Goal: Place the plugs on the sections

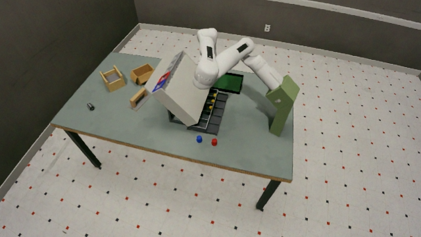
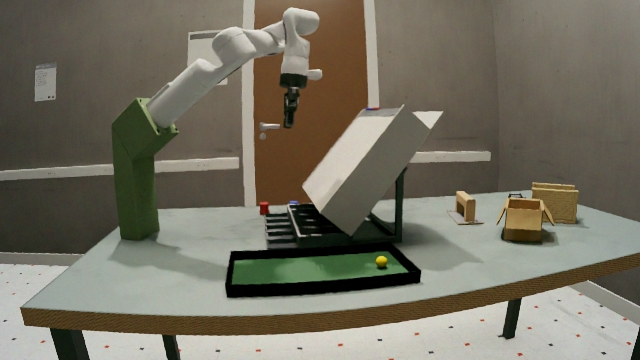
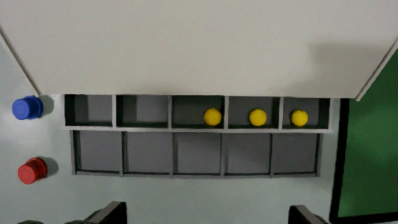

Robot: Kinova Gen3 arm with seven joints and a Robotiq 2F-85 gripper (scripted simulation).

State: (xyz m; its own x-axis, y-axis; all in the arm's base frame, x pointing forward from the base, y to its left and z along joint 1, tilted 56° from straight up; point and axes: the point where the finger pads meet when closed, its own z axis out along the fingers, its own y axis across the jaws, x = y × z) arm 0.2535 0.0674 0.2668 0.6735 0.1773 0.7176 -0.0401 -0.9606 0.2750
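At the left edge of the wrist view, the small red cylindrical plug (image 3: 32, 170) stands on the grey-green table top (image 3: 210, 200), with the small blue cylindrical plug (image 3: 27, 108) above it, both just left of the dark five-section tray (image 3: 197, 131). Three yellow marbles (image 3: 212, 117) lie in the three rightmost rear sections, one each, under the edge of the slanted white cover (image 3: 200, 45). The black two-finger gripper (image 2: 289, 120) hangs high above, fingers spread wide and holding nothing

A bare lab room: grey walls, speckled tile floor (image 1: 345, 158), one worktable (image 1: 256, 148).
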